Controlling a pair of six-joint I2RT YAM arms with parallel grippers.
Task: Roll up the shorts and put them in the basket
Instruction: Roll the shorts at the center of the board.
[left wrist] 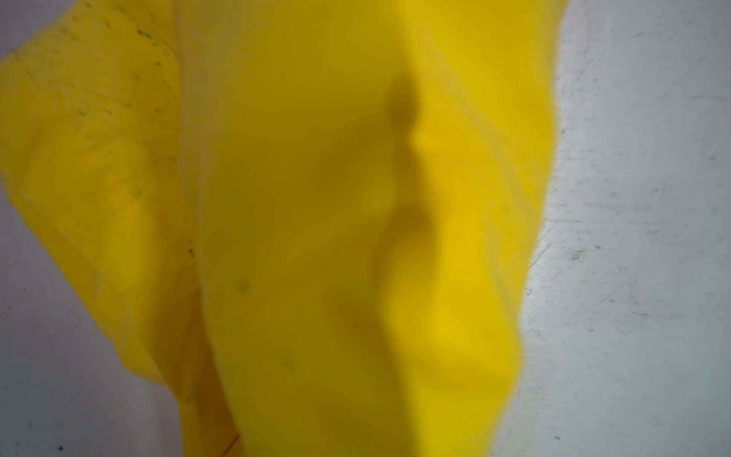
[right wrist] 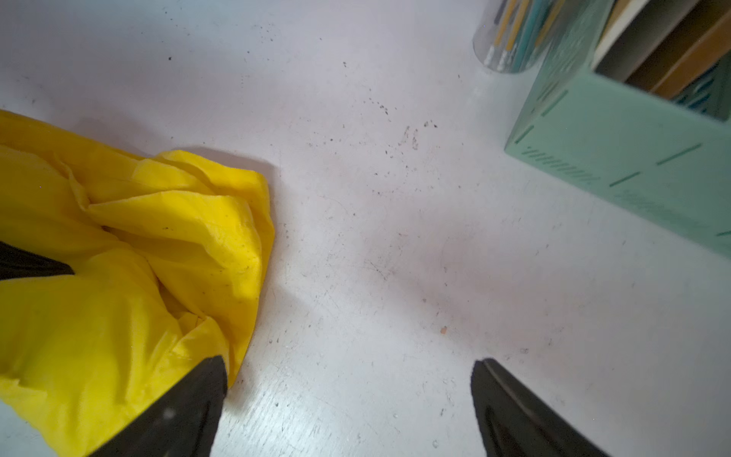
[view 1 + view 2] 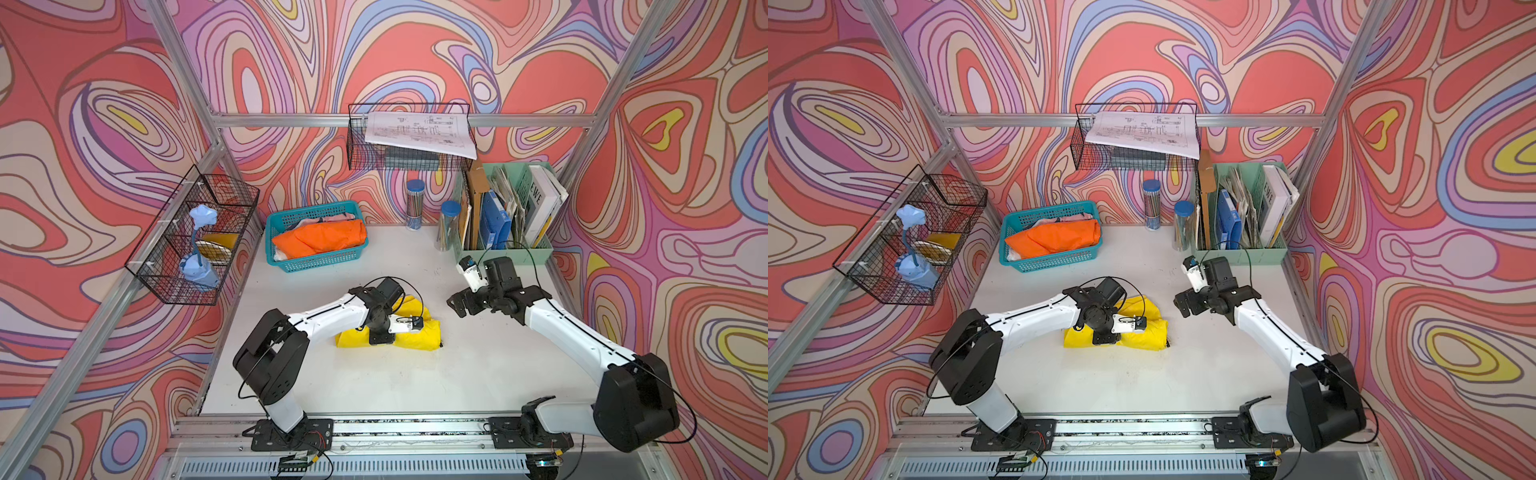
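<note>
Swirling pink, red and lilac wallpaper is wrapping around a white surface (image 3: pixel 457 374) inside a metal frame. Near the middle of that surface the shorts (image 3: pixel 428 334) are lying as a bunched yellow bundle, seen in both top views. The left gripper (image 3: pixel 381 336) is pointing down onto the bundle. Its fingers are hiding under its own wrist and the fabric, and the left wrist view is showing only the shorts (image 1: pixel 316 237), blurred, so whether they are gripping cannot be told. The right gripper (image 2: pixel 350 368) is hovering near the bundle's right end, its fingers standing wide with nothing between them. A white book (image 3: pixel 540 203) in the mint organizer (image 3: pixel 511 253) is showing the letters "EWE", any further letters hidden. Print on the sheet (image 3: pixel 419 133) over the back wire basket is too small to read. Bare surface is lying open in front of the bundle and between it and the teal basket (image 3: pixel 291 259) of orange cloth.
</note>
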